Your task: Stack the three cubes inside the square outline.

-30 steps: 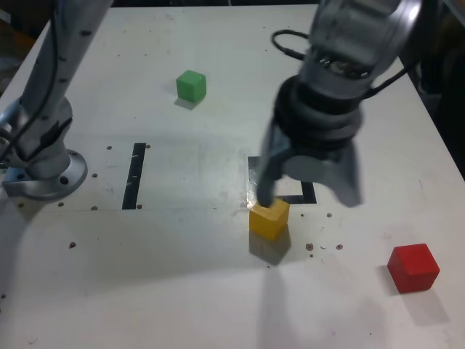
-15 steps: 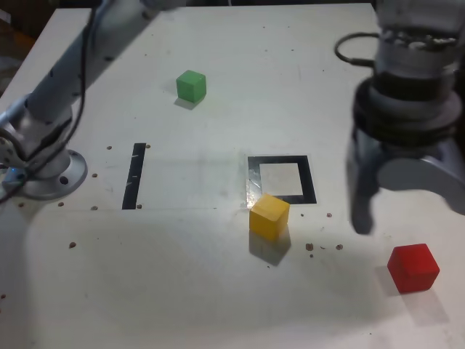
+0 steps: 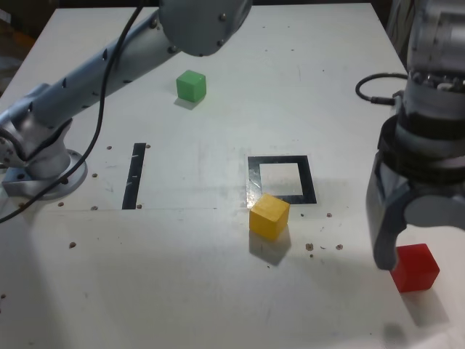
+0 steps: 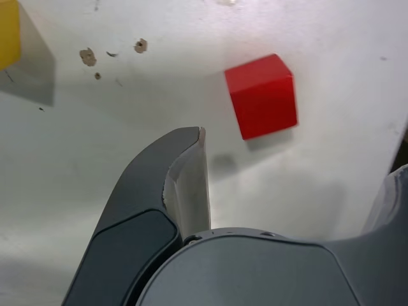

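Cubes: one red [image 3: 414, 267], one yellow [image 3: 269, 215], one green [image 3: 191, 85]; gripper [image 3: 429, 251] spread wide, empty, above red.

Surface [image 3: 182, 291]: white, flat, matte; scuffed, with faint smudges near the middle.
Tape strip [image 3: 135, 175]: straight, black, lying flat on the surface at the exterior view's left; runs front to back, slightly tilted.
Holes [image 3: 323, 247]: small dark round marks scattered in the surface, some in a loose row across the middle, a few chipped at the edges.
Surroundings: dark beyond the far edge; detail cannot be told.
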Available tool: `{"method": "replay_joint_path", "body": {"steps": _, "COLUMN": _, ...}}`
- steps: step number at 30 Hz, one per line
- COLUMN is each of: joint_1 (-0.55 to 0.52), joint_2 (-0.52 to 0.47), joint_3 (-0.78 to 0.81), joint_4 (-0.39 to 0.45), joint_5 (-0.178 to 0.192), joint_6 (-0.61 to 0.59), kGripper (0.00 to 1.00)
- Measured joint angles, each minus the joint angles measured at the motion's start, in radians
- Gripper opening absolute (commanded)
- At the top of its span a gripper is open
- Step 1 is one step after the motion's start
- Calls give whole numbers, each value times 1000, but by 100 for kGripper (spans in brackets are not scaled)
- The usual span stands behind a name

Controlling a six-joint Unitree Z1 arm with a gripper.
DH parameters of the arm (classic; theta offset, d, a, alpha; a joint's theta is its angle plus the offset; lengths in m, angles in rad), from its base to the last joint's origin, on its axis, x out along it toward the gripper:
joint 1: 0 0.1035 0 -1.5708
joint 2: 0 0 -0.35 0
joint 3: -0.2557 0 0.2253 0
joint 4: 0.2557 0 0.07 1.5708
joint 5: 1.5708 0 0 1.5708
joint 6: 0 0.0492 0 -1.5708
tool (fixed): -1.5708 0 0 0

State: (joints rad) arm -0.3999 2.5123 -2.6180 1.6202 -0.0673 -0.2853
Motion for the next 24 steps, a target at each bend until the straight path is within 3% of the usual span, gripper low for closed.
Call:
{"method": "replay_joint_path", "body": {"steps": 8, "joint_1": 0, "joint_2": 50, "joint_3": 10, "joint_4": -1, "joint_5": -4, "joint_6": -10, "kGripper": 94}}
{"method": "replay_joint_path", "body": {"steps": 12, "joint_1": 0, "joint_2": 74, "joint_3": -11, "joint_4": -4, "joint_5": 18, "joint_6": -11, "kGripper": 92}}
{"method": "replay_joint_path", "body": {"steps": 18, "joint_1": 0, "joint_2": 95, "joint_3": -13, "joint_4": -4, "joint_5": 48, "joint_6": -15, "kGripper": 82}}
{"method": "replay_joint_path", "body": {"steps": 24, "joint_1": 4, "joint_2": 129, "joint_3": -17, "joint_4": -6, "joint_5": 37, "joint_6": -28, "kGripper": 68}}
